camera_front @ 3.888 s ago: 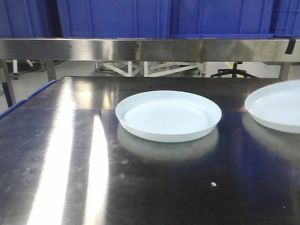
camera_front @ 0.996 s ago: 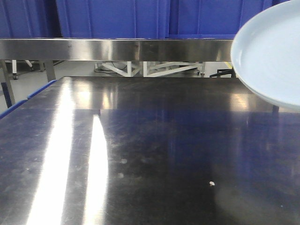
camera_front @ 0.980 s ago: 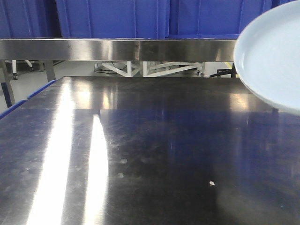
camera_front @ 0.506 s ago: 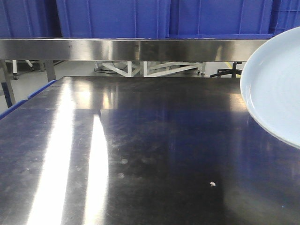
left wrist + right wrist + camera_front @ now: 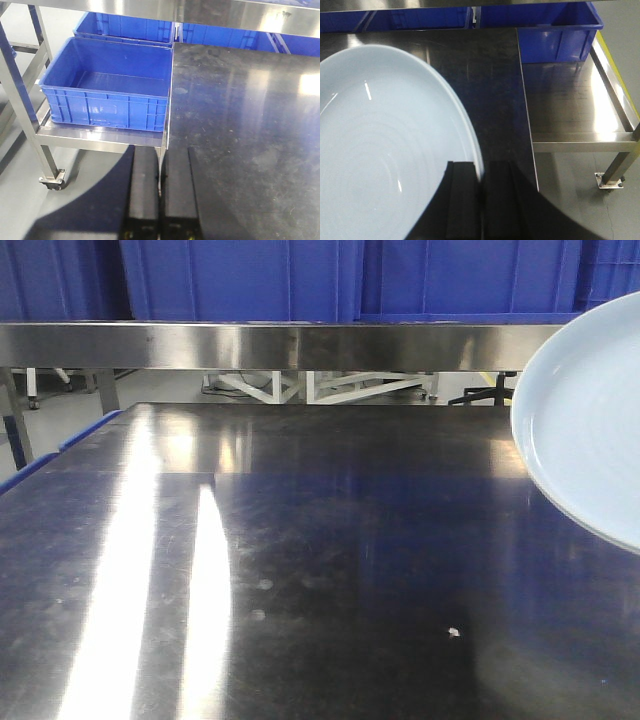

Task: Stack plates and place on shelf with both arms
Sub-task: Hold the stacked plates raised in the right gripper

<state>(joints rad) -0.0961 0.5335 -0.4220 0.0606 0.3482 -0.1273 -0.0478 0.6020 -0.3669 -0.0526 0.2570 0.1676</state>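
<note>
Closest in, the right gripper has its two black fingers pinched on the rim of a pale bluish-white plate. The plate hangs tilted above the right side of the table, clear of its surface. The left gripper has its fingers pressed together with nothing between them, over the table's left edge. The tabletop is dark, glossy steel, scuffed, with bright streaks of reflected light. To the left, a lower steel rack on a caster carries an open blue crate. A similar side rack stands to the right, over grey floor. Beyond the table's far edge runs a steel shelf bearing more blue crates; under it, white frame legs and a chair base show
</note>
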